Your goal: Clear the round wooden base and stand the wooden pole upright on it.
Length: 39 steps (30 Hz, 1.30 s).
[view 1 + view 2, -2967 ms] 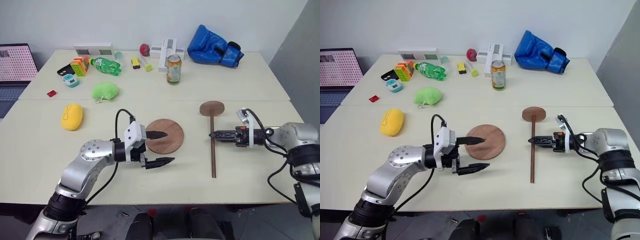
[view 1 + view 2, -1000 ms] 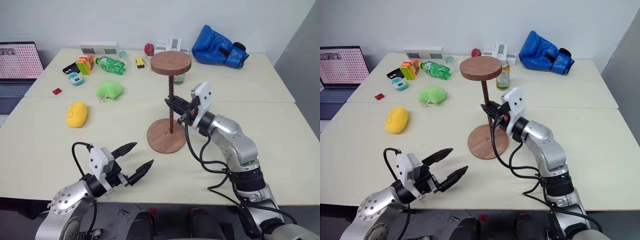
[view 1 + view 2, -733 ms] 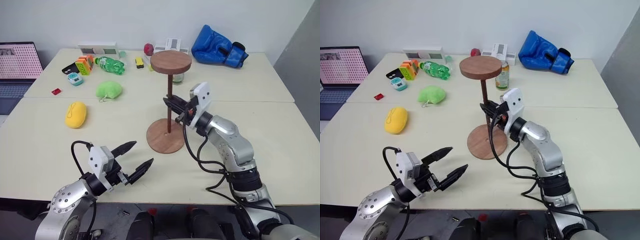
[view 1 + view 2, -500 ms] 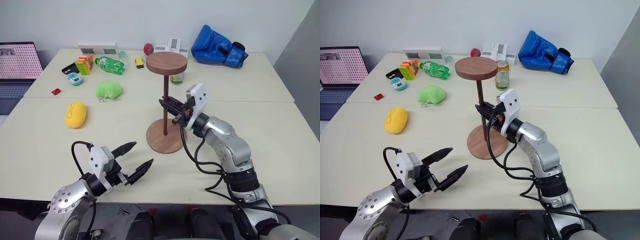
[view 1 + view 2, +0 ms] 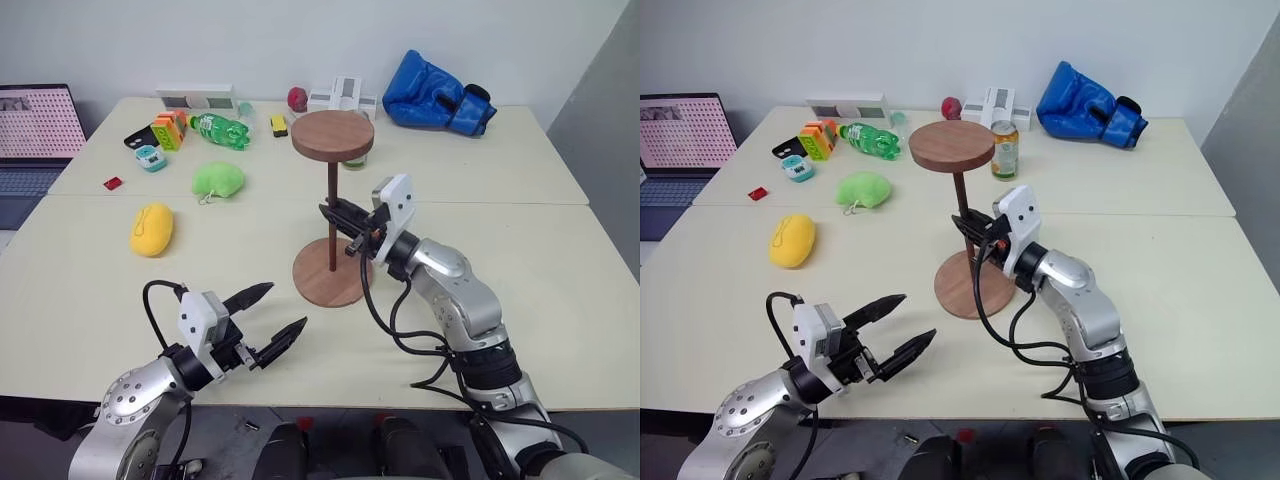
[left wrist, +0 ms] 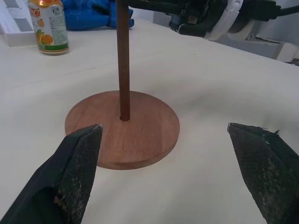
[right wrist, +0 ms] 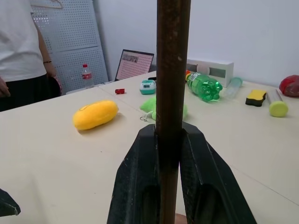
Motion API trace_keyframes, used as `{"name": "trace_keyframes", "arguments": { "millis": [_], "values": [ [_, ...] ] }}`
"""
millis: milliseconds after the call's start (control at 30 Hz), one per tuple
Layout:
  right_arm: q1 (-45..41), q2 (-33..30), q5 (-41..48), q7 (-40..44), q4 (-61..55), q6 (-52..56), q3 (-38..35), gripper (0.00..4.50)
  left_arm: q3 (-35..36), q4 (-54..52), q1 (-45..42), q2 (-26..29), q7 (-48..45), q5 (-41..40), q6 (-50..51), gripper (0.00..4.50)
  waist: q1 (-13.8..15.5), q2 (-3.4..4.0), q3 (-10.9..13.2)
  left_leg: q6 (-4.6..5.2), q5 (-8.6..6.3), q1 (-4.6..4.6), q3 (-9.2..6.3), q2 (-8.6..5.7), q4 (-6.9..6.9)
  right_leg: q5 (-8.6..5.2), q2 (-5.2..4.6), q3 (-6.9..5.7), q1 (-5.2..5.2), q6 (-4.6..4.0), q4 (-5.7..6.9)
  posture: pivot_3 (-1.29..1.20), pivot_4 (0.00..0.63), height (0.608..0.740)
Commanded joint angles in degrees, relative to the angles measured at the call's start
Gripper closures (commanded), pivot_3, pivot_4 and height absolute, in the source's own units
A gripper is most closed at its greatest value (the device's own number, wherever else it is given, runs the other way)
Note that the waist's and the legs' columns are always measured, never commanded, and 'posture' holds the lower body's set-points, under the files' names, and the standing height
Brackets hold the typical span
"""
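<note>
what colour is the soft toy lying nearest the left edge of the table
Yellow. The toy shows best in the right wrist view.

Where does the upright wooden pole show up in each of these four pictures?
Left eye view: wooden pole mid-picture, on the round wooden base.
Right eye view: mid-picture too.
Left wrist view: rising from the base's centre.
Right wrist view: clamped close-up.
Shared landmark: the right hand gripping it.

One wooden pole (image 5: 331, 210), one round wooden base (image 5: 333, 283), one can (image 5: 1003, 150), one boxing glove (image 5: 435, 92).
</note>
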Motion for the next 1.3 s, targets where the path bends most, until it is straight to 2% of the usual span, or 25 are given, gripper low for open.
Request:
{"name": "trace_keyframes", "arguments": {
  "millis": [33, 267, 467, 533, 633, 700, 733, 767, 900, 1033, 1067, 1233, 1300],
  "values": [
    [3.0, -1.0, -3.3, 0.2, -0.4, -4.9, 2.2, 4.26, -0.1, -1.1, 0.0, -0.1, -0.4, -0.4, -1.4, 0.00, 0.1, 0.00, 0.0, 0.00, 0.00, 0.00, 0.00, 0.00, 0.00, 0.00, 0.00, -0.01, 0.01, 0.00, -0.01, 0.00, 0.150, 0.740],
    [7.1, -1.4, -5.5, 0.6, 1.8, -7.7, 4.8, 4.26, -1.0, -1.1, 0.0, -0.9, 0.0, 0.1, -1.8, 0.00, 0.1, 0.01, -0.1, 0.00, 0.00, 0.10, 0.01, 0.00, -0.01, 0.00, -0.01, 0.01, 0.09, 0.00, -0.01, 0.00, 0.150, 0.740],
    [8.4, -3.8, -8.6, 1.0, 4.9, -4.6, 7.5, 4.26, -1.0, -1.1, 0.7, -1.0, 0.1, 0.3, -2.4, 0.00, 0.1, 0.07, -0.5, 0.00, -0.01, 0.28, 0.02, -0.01, -0.07, -0.01, -0.01, 0.02, 0.29, 0.00, -0.07, 0.00, 0.150, 0.740],
    [8.1, -4.9, -8.9, 1.3, 4.0, -2.0, 8.5, 4.26, -1.0, -1.1, 1.0, -1.0, 0.2, 0.4, -2.7, 0.00, 0.1, 0.11, -0.6, 0.00, -0.01, 0.50, 0.05, -0.01, -0.15, -0.01, -0.02, 0.05, 0.46, 0.00, -0.15, 0.00, 0.150, 0.740],
    [7.1, -5.1, -7.8, 0.7, 1.9, 1.5, 8.1, 4.26, -1.1, -1.1, 1.1, -0.9, 0.2, 0.4, -2.8, 0.00, 0.2, 0.16, -0.8, 0.01, -0.02, 1.29, 0.06, -0.02, -0.66, -0.03, -0.05, 0.03, 1.25, -0.02, -0.64, 0.00, 0.150, 0.740],
    [6.3, -4.9, -6.9, 0.2, 0.4, 3.5, 7.3, 3.56, -0.9, -0.9, 1.1, -0.8, 0.1, 0.3, -2.8, 0.00, 0.2, 0.16, -0.9, 0.01, -0.02, 1.79, 0.09, -0.01, -0.96, -0.05, -0.07, 0.04, 1.74, -0.05, -0.95, 0.00, 0.150, 0.740],
    [6.1, -4.9, -6.7, 0.0, 0.0, 4.2, 7.1, 3.43, -0.9, -0.8, 1.0, -0.7, 0.1, 0.3, -2.9, 0.00, 0.2, 0.04, -1.0, 0.01, -0.03, 1.79, 0.07, 0.00, -0.97, -0.08, -0.06, 0.02, 1.74, -0.08, -0.97, 0.00, 0.150, 0.740],
    [5.8, -4.9, -6.5, 0.0, -0.5, 4.9, 6.9, 3.09, -0.8, -0.7, 1.0, -0.7, 0.1, 0.3, -2.9, 0.00, 0.3, 0.02, -0.9, 0.00, -0.03, 1.74, 0.02, 0.01, -0.99, -0.09, -0.04, -0.04, 1.71, -0.11, -0.99, 0.00, 0.150, 0.740],
    [4.7, -5.4, -5.3, 0.8, -3.0, 7.9, 5.3, 2.36, -0.7, 0.4, -0.3, -0.3, 0.1, 0.1, -2.6, 0.00, 0.3, 0.22, -0.7, -0.01, -0.01, 1.18, 0.08, 0.00, -0.94, -0.09, -0.06, 0.04, 1.11, -0.13, -0.89, 0.00, 0.150, 0.740],
    [4.8, -10.1, -4.2, 4.9, -7.6, 14.0, 5.8, 1.50, 1.1, 2.9, -3.0, 0.5, 0.9, -0.8, -0.6, 0.00, 0.2, 0.26, -0.7, -0.01, -0.02, 1.13, 0.01, 0.05, -0.96, -0.09, -0.03, -0.06, 1.10, -0.13, -0.91, 0.00, 0.150, 0.740],
    [5.0, -11.8, -4.0, 6.1, -8.5, 14.9, 5.8, 1.16, 1.9, 3.9, -4.0, 1.0, 1.5, -1.5, 0.9, 0.00, 0.2, 0.26, -0.7, -0.01, -0.02, 1.12, -0.02, 0.05, -0.96, -0.09, -0.03, -0.09, 1.10, -0.13, -0.93, 0.00, 0.150, 0.740],
    [7.1, -21.7, -2.4, 12.4, -10.7, 15.6, 2.6, 0.19, 3.9, 9.0, -8.3, 10.1, -3.6, -0.7, 5.9, 0.00, 0.7, 0.23, -0.7, 0.00, -0.02, 1.07, -0.04, -0.01, -0.93, -0.09, -0.06, -0.13, 1.11, -0.12, -0.97, 0.00, 0.150, 0.740],
    [7.3, -26.7, 0.6, 16.4, -11.7, 17.1, -1.5, 0.05, 5.9, 15.2, -14.5, 16.3, -6.6, -1.0, 8.4, 0.00, 0.9, 0.27, -0.6, 0.00, -0.02, 1.06, -0.06, -0.02, -0.94, -0.09, -0.05, -0.16, 1.09, -0.12, -0.98, 0.00, 0.150, 0.740]
  ]
}}
